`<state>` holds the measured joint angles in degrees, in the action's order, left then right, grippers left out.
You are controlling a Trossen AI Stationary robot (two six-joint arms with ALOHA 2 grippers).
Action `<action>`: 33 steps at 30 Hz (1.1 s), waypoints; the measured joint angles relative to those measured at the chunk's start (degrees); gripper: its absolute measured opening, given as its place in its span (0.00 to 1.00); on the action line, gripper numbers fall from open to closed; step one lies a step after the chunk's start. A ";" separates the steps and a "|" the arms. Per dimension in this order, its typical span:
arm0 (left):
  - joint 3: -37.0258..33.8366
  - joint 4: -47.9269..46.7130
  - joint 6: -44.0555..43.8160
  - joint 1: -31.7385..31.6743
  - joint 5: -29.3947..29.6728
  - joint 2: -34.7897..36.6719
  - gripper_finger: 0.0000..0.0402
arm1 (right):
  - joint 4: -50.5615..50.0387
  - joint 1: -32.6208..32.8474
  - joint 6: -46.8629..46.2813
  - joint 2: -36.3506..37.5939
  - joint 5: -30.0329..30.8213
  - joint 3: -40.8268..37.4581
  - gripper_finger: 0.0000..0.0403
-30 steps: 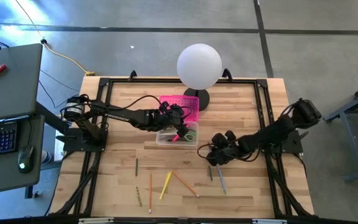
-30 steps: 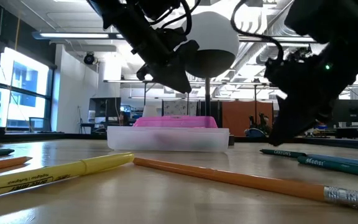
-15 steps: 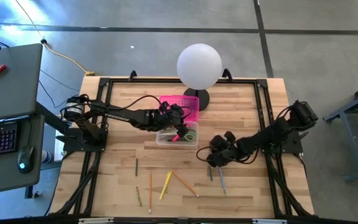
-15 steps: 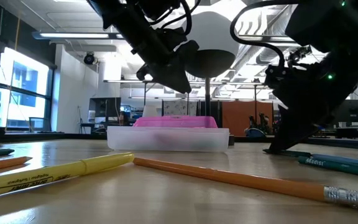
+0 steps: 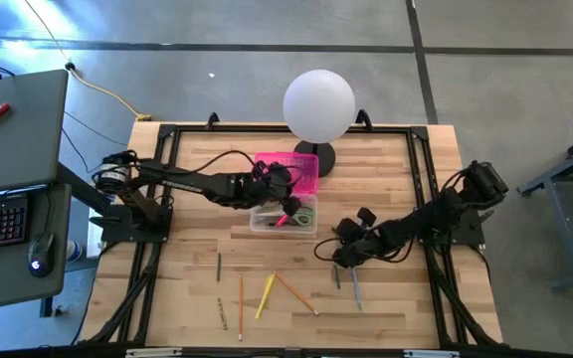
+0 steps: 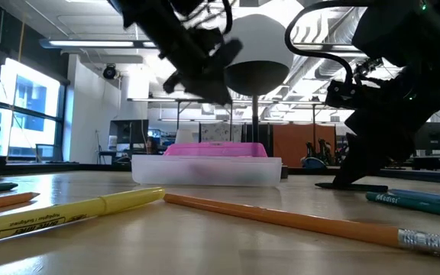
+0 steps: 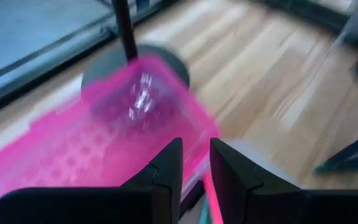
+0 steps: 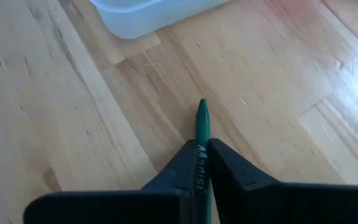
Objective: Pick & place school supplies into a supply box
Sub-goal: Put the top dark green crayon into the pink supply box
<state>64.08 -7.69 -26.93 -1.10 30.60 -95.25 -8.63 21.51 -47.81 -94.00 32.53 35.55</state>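
On a wooden table (image 5: 396, 159), pencils scattered, white globe lamp (image 5: 318, 105), concrete floor (image 5: 227, 70).

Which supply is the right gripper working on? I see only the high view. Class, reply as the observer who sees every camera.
Observer: The right gripper is shut on a thin green pencil with pale lettering.
Operator: Is it lifted?
Observer: Apparently not. In the low view that gripper is down at the wooden table.
Operator: And the left arm?
Observer: Its wrist view shows the left gripper above the hot-pink dotted plastic lid.
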 joint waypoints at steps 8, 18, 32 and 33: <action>-0.04 -8.97 -0.22 0.99 -0.10 11.23 0.16 | 0.50 2.34 6.99 7.14 -4.12 1.21 0.02; -0.03 -12.32 0.19 2.34 -0.42 19.92 0.06 | 3.45 -1.98 41.45 8.52 -7.96 15.36 0.01; -0.07 -16.93 -0.53 2.25 -0.10 20.21 0.13 | 6.23 -15.59 58.30 -14.50 -13.39 32.62 0.01; -0.07 -16.95 -0.53 2.25 -0.10 20.21 0.13 | 6.84 -16.61 58.94 -15.45 -14.04 32.76 0.01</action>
<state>64.01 -24.64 -27.46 1.15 30.50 -75.05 -1.80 4.90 11.13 -109.45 18.49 68.31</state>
